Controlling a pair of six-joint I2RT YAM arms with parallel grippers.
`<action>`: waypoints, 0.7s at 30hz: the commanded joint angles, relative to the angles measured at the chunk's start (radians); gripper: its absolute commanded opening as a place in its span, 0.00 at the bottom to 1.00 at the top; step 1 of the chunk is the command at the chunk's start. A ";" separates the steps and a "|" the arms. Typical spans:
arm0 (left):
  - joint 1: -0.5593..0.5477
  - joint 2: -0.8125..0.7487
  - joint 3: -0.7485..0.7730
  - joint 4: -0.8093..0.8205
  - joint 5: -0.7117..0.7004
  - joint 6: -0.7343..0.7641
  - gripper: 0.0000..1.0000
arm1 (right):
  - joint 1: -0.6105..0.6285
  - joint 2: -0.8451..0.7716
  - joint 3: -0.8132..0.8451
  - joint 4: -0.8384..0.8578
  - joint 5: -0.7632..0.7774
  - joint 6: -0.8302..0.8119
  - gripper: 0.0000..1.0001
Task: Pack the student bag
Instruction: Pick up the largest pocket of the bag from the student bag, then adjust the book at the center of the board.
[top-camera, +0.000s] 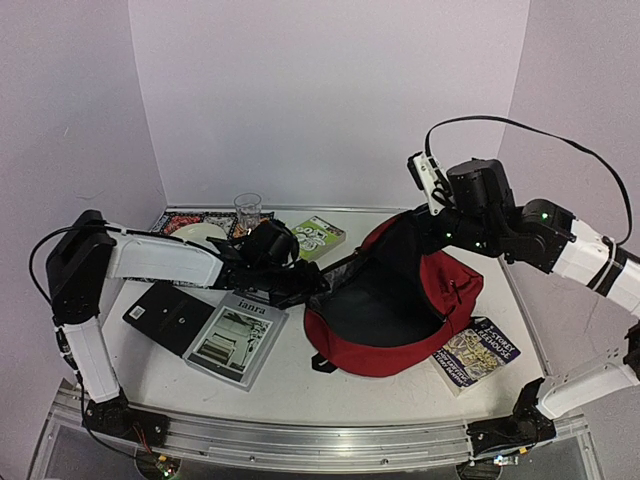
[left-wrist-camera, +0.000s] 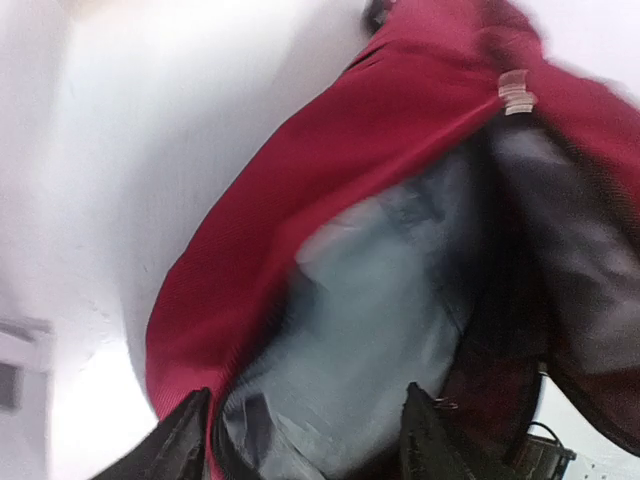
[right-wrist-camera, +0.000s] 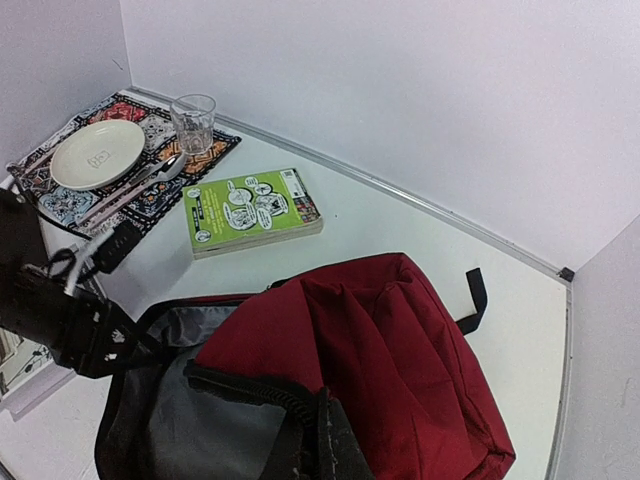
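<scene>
1. Starting with the left gripper (left-wrist-camera: 305, 435): its fingers (left-wrist-camera: 185, 445) stand apart at the left rim of the student bag (top-camera: 455, 290), with the grey lining showing between them. I can't tell if they actually touch the fabric.
2. The right gripper (right-wrist-camera: 318, 425) is clamped tight on the bag's far rim, right at the black zip edge, and holds that side up so the mouth gapes.
3. The bag itself lies on the table (top-camera: 300, 385), middle-right, with its mouth facing the left arm.
4. Just left of the bag is a grey magazine (top-camera: 238, 338), with a black notebook (top-camera: 165, 315) against its left side.
5. A colourful book (top-camera: 478, 352) sits against the bag's near-right side.
6. Behind the bag there's a green book (right-wrist-camera: 250, 210). Further into the far-left corner, a patterned placemat (right-wrist-camera: 150, 185) carries a plate (right-wrist-camera: 97, 152) and a glass (right-wrist-camera: 193, 122).
</scene>
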 joint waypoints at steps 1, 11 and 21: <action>0.029 -0.148 0.014 -0.149 -0.090 0.124 0.69 | 0.004 0.001 0.004 0.076 0.038 -0.016 0.00; 0.099 -0.406 -0.137 -0.425 -0.191 0.192 0.82 | 0.003 -0.001 -0.023 0.081 0.049 -0.025 0.00; 0.175 -0.580 -0.322 -0.564 -0.237 0.150 0.88 | -0.015 0.000 -0.085 0.097 0.080 -0.052 0.00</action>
